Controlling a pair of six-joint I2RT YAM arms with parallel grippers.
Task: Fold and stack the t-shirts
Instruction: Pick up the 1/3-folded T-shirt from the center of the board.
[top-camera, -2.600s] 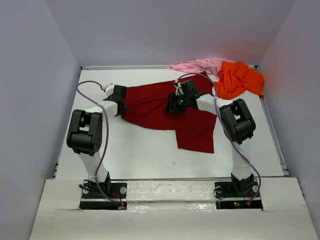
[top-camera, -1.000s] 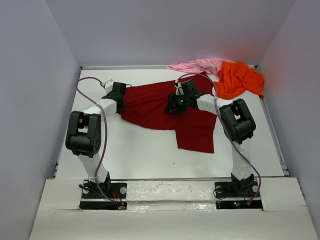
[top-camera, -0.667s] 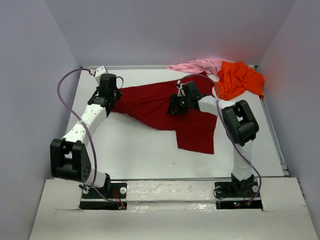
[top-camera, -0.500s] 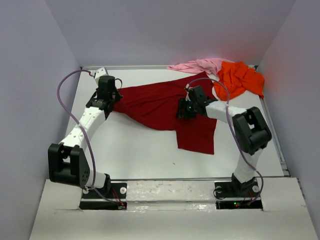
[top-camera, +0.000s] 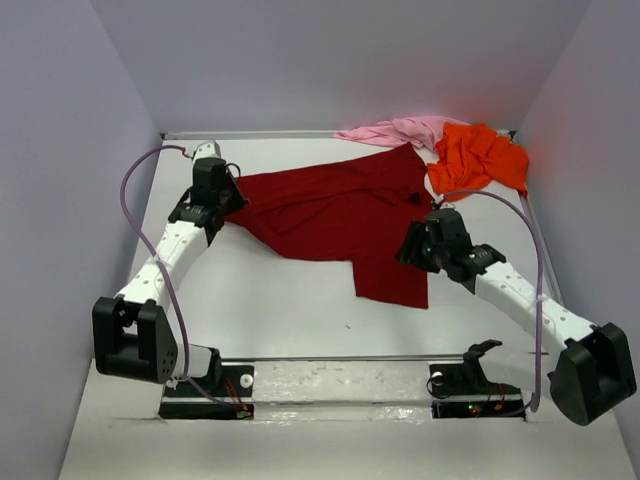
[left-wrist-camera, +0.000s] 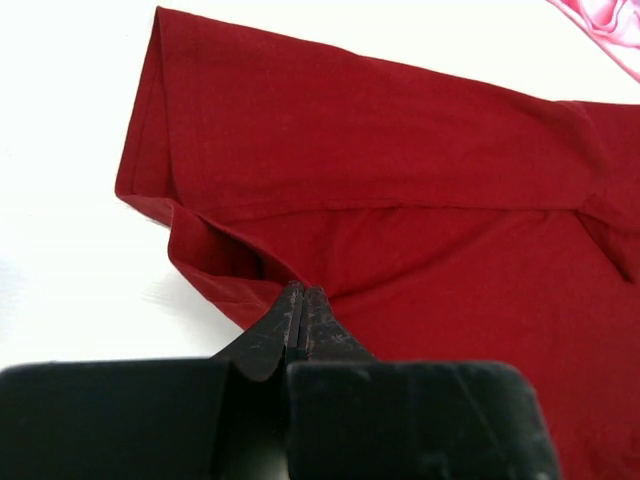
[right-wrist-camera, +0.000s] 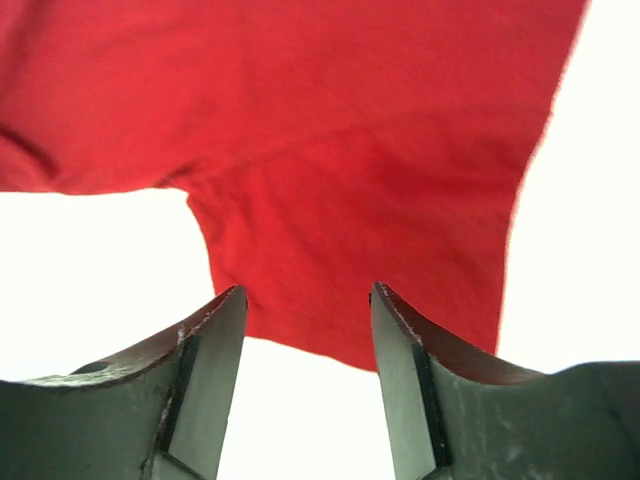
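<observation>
The red shirt (top-camera: 340, 215) sprawls limp across the middle of the top view, with the orange shirt (top-camera: 478, 158) and pink shirt (top-camera: 395, 130) bunched at upper right. My left gripper (left-wrist-camera: 302, 300) pinches the red shirt's left edge, and my right gripper (right-wrist-camera: 305, 295) hangs spread above its lower flap. I judge hems and corners the best holds, since such soft cloth sags.

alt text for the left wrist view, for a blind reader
The left end effector, shut, pinches a raised fold at the near edge of the red t-shirt, which lies spread on the white table. A bit of the pink t-shirt shows top right.
</observation>
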